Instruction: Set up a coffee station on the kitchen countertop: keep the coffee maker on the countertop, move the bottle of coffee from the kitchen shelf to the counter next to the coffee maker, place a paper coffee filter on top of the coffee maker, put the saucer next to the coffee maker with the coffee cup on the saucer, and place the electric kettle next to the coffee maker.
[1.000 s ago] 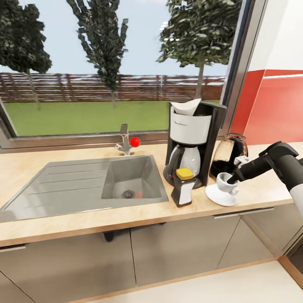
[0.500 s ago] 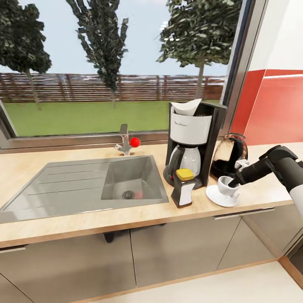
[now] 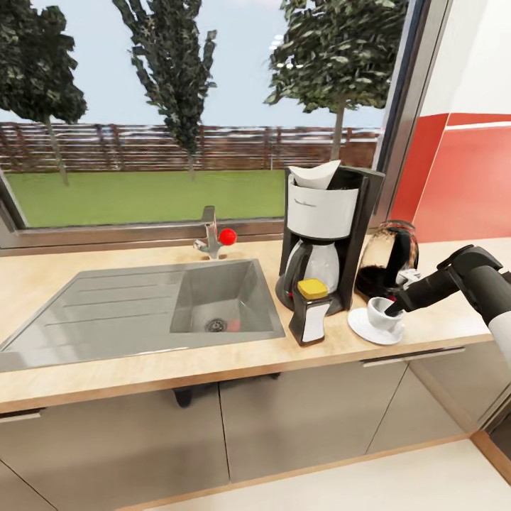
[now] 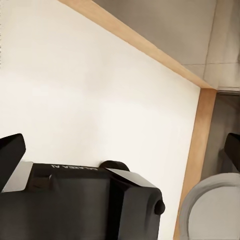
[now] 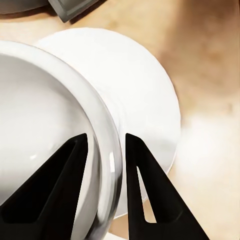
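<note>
Head view, left to right: inset steel sink (image 3: 177,309) in the countertop (image 3: 85,273); coffee maker (image 3: 328,234) with the paper coffee filter (image 3: 314,174) on top; bottle of coffee (image 3: 309,312) standing just in front of it; saucer (image 3: 358,326) near-right of the machine with the coffee cup (image 3: 383,316) upright on it; electric kettle (image 3: 389,259) behind the cup, beside the machine. Right gripper (image 3: 394,305) at the cup; in the right wrist view its fingers (image 5: 55,190) straddle the cup wall, one inside, one outside, narrow gap, apparently pinching the rim. Left gripper state: open and empty. Risk: withdrawing without fully opening would drag or tip the cup off the saucer; a sideways retreat could knock the kettle or slide the saucer toward the near edge.
</note>
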